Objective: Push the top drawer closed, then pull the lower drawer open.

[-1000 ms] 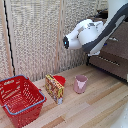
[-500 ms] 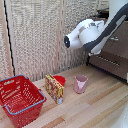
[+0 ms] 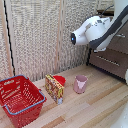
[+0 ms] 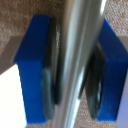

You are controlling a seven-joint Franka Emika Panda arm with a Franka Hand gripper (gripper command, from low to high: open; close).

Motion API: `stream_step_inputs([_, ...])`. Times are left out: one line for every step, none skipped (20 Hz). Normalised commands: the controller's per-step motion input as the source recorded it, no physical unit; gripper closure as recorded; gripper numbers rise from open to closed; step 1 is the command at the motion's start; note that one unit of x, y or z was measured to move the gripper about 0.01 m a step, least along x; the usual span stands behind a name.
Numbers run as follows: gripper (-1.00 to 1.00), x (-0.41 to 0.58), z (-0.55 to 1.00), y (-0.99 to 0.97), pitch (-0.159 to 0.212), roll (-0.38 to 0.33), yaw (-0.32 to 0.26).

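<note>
In the wrist view a silver bar handle (image 4: 80, 55) runs between my gripper's (image 4: 75, 70) two blue fingers (image 4: 32, 70), and their dark pads press on it from both sides. In the exterior view my white and grey arm (image 3: 92, 30) reaches to the dark brown cabinet at the exterior view's right, at the height of the top drawer (image 3: 121, 41). The hand itself is hidden there behind the arm. Below it sits the lower drawer (image 3: 107, 65), its front flush and its slim silver handle (image 3: 107, 60) free.
On the wooden floor stand a red basket (image 3: 20, 97), a snack box (image 3: 54, 89) with a red bowl (image 3: 60, 79) behind it, and a pink cup (image 3: 80, 84). A wicker-panelled wall (image 3: 40, 35) fills the back.
</note>
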Motion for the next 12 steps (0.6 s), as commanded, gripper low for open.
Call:
stream_step_inputs([1.00,-0.120,0.16,-0.80,0.000,-0.011,0.064])
stream_step_inputs([1.00,-0.066,0.12,-0.89,0.000,0.000,0.066])
stream_step_inputs([1.00,-0.066,0.11,-0.95,0.000,0.000,0.066])
stream_step_inputs([1.00,-0.057,0.10,-0.97,0.000,0.000,0.062])
stream_step_inputs([1.00,-0.017,0.10,-1.00,0.000,0.000,0.047])
stream_step_inputs([1.00,-0.003,0.13,-1.00,0.000,0.000,0.047])
stream_step_inputs([1.00,-0.006,0.15,-1.00,0.000,0.000,0.042])
stream_step_inputs([1.00,0.000,0.16,-1.00,0.000,0.000,0.043])
stream_step_inputs([1.00,0.000,0.13,-1.00,0.000,0.000,0.047])
stream_step_inputs([1.00,0.000,0.09,-0.94,0.000,0.000,0.063])
stream_step_inputs([1.00,0.000,0.07,-0.71,0.000,0.000,0.101])
stream_step_inputs([1.00,0.000,0.00,-0.36,0.000,0.000,0.114])
